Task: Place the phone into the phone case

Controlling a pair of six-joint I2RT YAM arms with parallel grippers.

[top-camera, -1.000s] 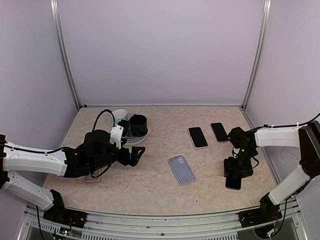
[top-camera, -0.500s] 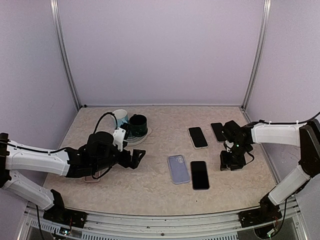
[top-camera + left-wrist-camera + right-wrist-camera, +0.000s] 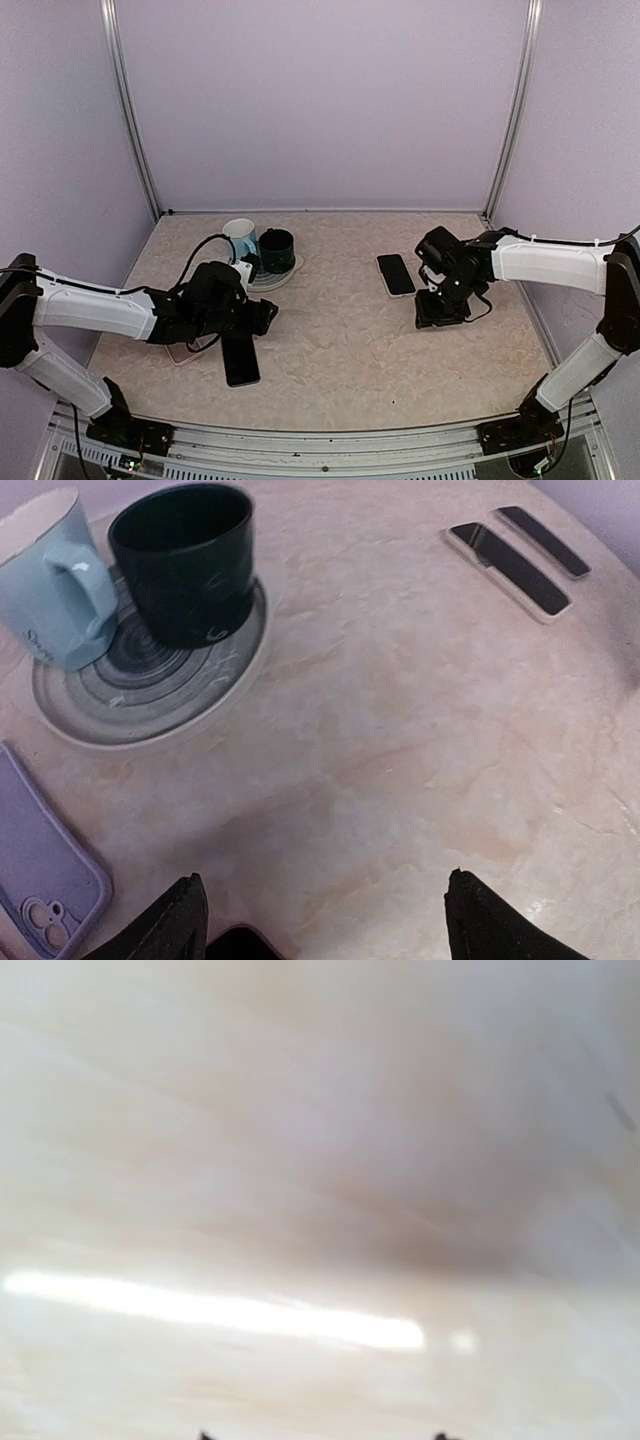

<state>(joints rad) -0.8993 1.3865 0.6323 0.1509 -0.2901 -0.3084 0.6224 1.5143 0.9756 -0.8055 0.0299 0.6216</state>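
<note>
**A:** Status? Where's the phone?

**B:** Black, flat on table, approx 7 o'clock from table ctr in top view. Phone case is lilac, looks open side up, and lies at 9 o'clock of the phone. From above it's mostly hidden under the L forearm. Touching or apart: can't tell.

**A:** Pincers?

**B:** L gripper: jaws wide, nothing clamped. It sits low at the phone's 12 o'clock end. The dark sliver at the wrist view's bottom edge is prob the phone's tip. R gripper: pointing down at the 3 o'clock side, beside a spare phone. Its wrist view is all blur; the jaws are open, but can't tell how far.

**A:** Clutter?

**B:** Dark mug + pale-blue mug on plate, at 12 o'clock of the L gripper.

**A:** Step?

**B:** My read: early, nothing inserted yet, and L is lining up a grasp on the phone.

**A:** Next move?

**B:** Nip across the phone's long edges, lift, carry toward 9 o'clock over the case. Match the camera corner to the cutout, press in. R prob needed to pin the case.
</note>
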